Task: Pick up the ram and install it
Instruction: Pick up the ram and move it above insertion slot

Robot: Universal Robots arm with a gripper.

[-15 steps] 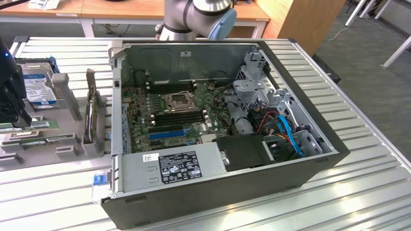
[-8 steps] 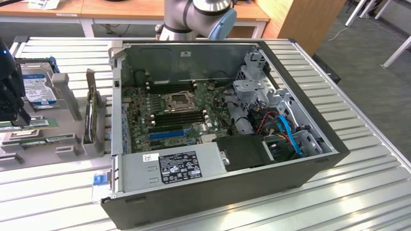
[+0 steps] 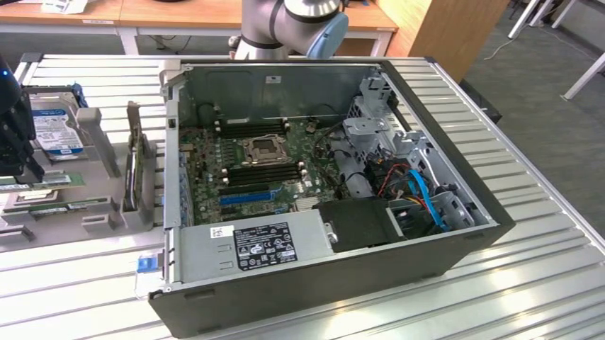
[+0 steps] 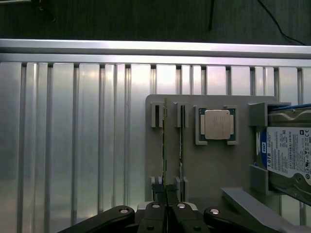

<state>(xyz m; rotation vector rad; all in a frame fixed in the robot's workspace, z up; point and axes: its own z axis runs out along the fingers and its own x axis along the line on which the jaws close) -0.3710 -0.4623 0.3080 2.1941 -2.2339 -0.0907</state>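
At the exterior view's left, a grey holder [image 3: 106,221] stands on the slatted aluminium counter [image 3: 529,297] and carries a hard drive [image 3: 55,127] with a blue-and-white label. Just beside the holder, toward the exterior view's right, lies an open computer case [image 3: 454,248]. Inside it are the green motherboard [image 3: 246,163], a silver power supply [image 3: 255,244] along the near wall, and blue cables [image 3: 430,202] at the far right end. The arm [image 3: 293,21] rises behind the case.

The wrist view looks straight down on the holder. The ram [image 4: 164,141] hangs from the claw above its slots, a thin green line seen from above. A second ram stick [image 4: 181,141] stands parallel just beside it in the next slots. That second stick lies between the ram and a CPU [image 4: 217,124] resting in its own square pocket. The hard drive sits beyond the CPU.

The claw [image 4: 166,201] has its fingers closed on the ram. It grips the ram partway along its length, in line with the stick.
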